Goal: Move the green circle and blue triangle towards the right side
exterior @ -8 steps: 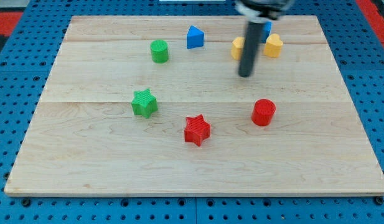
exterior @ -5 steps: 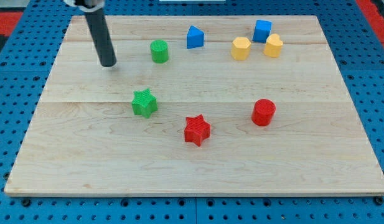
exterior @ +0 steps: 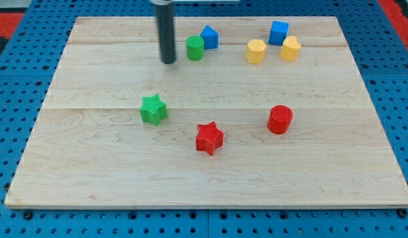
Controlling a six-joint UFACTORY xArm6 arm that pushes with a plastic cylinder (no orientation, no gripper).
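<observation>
The green circle (exterior: 195, 47) stands near the view's top, touching or nearly touching the blue triangle (exterior: 209, 36) just up and to its right. My tip (exterior: 168, 61) is on the board a short way left of the green circle, with a small gap between them. The dark rod rises from it to the top edge of the view.
A green star (exterior: 153, 109), a red star (exterior: 209, 138) and a red circle (exterior: 280, 119) lie across the middle. Two yellow blocks (exterior: 256, 51) (exterior: 290, 48) and a blue cube (exterior: 278, 32) sit at the top right. The wooden board (exterior: 91, 172) lies on blue pegboard.
My tip swept from the right side to the far left, then came right. The green circle has slid right, from apart from the blue triangle to up against it.
</observation>
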